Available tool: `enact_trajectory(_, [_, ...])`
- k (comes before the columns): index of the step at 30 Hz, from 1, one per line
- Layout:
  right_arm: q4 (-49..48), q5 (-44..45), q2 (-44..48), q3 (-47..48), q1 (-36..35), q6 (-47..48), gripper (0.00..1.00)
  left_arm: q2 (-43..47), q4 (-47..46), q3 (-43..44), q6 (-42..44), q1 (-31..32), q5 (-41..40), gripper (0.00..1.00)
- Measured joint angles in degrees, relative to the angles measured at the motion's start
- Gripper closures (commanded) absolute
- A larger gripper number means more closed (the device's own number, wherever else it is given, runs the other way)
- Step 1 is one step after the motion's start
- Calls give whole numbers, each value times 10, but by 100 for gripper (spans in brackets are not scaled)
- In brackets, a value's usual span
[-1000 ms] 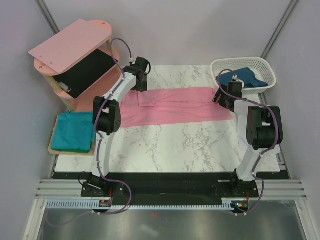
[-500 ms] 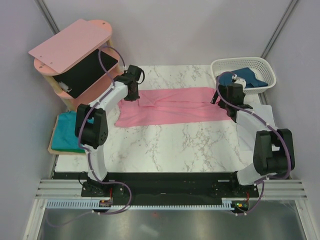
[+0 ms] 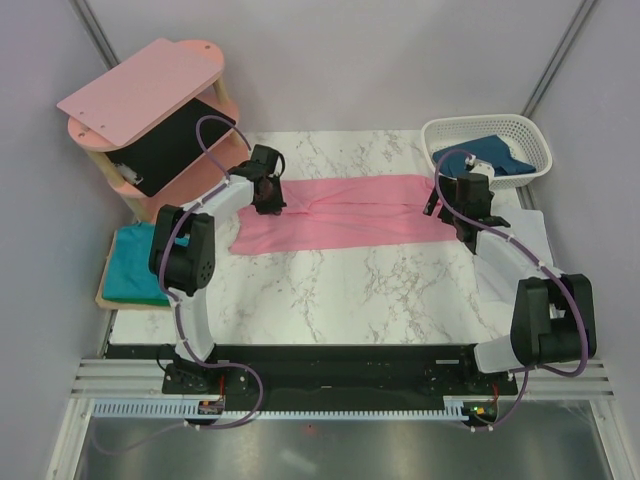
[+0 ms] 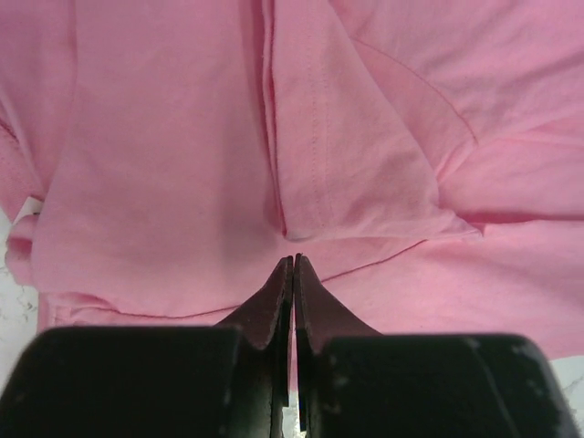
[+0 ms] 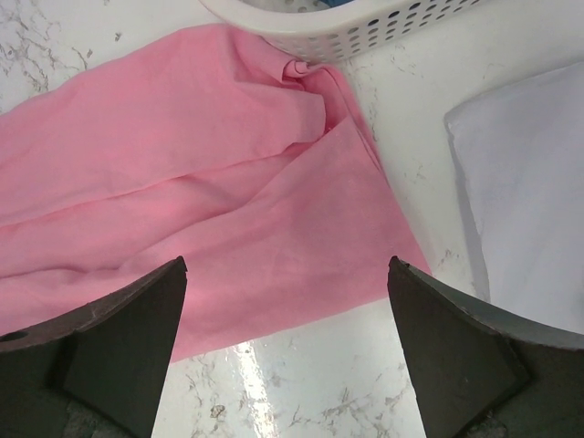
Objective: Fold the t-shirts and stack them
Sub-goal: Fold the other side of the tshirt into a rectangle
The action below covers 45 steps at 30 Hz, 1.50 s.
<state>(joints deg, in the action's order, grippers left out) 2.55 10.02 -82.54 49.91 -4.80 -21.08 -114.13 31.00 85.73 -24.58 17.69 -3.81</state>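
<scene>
A light pink t-shirt [image 3: 350, 210] lies in a long strip across the marble table. My left gripper [image 3: 268, 197] is over its left part. In the left wrist view that gripper [image 4: 294, 261] is shut, its tips over the pink cloth [image 4: 182, 164] beside a sleeve fold, and no cloth shows between them. My right gripper [image 3: 437, 203] hovers at the shirt's right end. In the right wrist view it [image 5: 286, 265] stands wide open over the shirt's [image 5: 228, 182] near edge. A folded teal t-shirt [image 3: 140, 265] sits at the left. A dark blue t-shirt [image 3: 497, 152] lies in the basket.
A white perforated basket [image 3: 445, 135] stands at the back right, touching the pink shirt's corner [image 5: 306, 68]. A pink shelf unit [image 3: 140, 85] stands at the back left. The teal shirt rests on a wooden board [image 3: 105, 298]. A white sheet [image 3: 525, 240] lies at the right edge.
My left gripper came toward me from the shirt's far edge onto its left part and shut. The right arm stretched out, its gripper staying at the shirt's right end and opening a little wider.
</scene>
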Motion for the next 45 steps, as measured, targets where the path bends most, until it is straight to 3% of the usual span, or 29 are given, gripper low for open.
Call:
enact_trajectory(19, [5,0,1,-6,0,1,2,-57,-34,25,-2,-11,30,98])
enact_trajectory(37, [5,0,-10,-14,0,7,2,-177,-81,223,-5,-11,117,98])
enact_trajectory(41, [5,0,-10,-15,0,11,2,-144,-101,174,-5,-11,119,98])
enact_trajectory(45, [4,-1,-10,-17,0,11,2,-54,-105,60,-4,-11,113,95])
